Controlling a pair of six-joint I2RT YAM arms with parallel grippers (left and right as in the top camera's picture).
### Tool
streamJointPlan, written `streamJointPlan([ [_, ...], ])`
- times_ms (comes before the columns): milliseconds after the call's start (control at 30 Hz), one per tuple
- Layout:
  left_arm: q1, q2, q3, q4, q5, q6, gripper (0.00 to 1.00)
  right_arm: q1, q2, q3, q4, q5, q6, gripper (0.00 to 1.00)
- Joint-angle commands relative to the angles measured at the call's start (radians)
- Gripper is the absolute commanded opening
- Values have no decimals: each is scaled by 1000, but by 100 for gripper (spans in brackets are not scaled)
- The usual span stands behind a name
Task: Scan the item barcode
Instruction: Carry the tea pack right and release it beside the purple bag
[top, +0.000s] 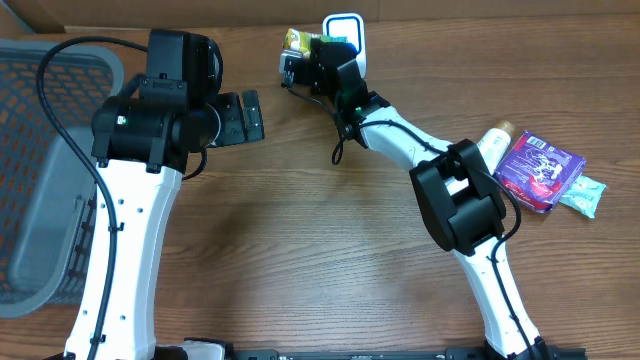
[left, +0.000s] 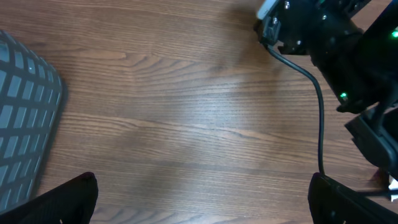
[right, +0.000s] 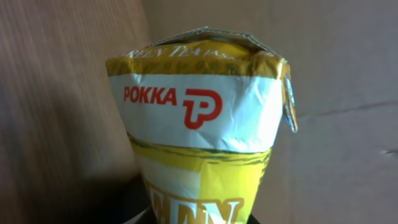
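Overhead view finds the right gripper pinched tight around the Pokka tea carton just beside the scanner, the left gripper spread wide and holding nothing; the likely fault is the barcode facing away, so no read.

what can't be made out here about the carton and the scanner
- Barcode on the Pokka carton: none shows; the right wrist view gives one face only, cut off at the bottom edge.
- right gripper: its fingers are hidden overhead under its own wrist.
- scanner: overhead, partly behind the right gripper, its window too small to tell.
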Motion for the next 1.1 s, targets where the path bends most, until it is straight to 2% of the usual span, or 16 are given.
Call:
streamJointPlan([
  [0,4,4,18,1,-13,-7,100,-3,-210,31,-61,53,141,4],
  [167,4,4,18,1,-12,-7,100,-2,-391,31,-383,89,454,4],
  [300,4,4,18,1,-13,-6,100,-11,-523,31,-682,-2,749,4],
  [400,4,4,18,1,-13,-6,100,-42,-597,32,-943,-143,940,4],
  [500,4,4,18,1,-13,-6,100,-101,-622,31,-1185,-335,1032,6],
  [600,4,4,18,1,-13,-7,100,-179,-617,9,-1385,-400,1079,7],
  [733,4,4,18,1,-13,-7,100,-287,-617,-99,-1464,-371,1095,7],
  [867,4,4,18,1,-13,-6,100,-418,-616,-217,-1450,-304,1181,8],
  [1067,4,4,18,1,-13,-6,100,-634,-616,-344,-1407,-303,1291,7],
])
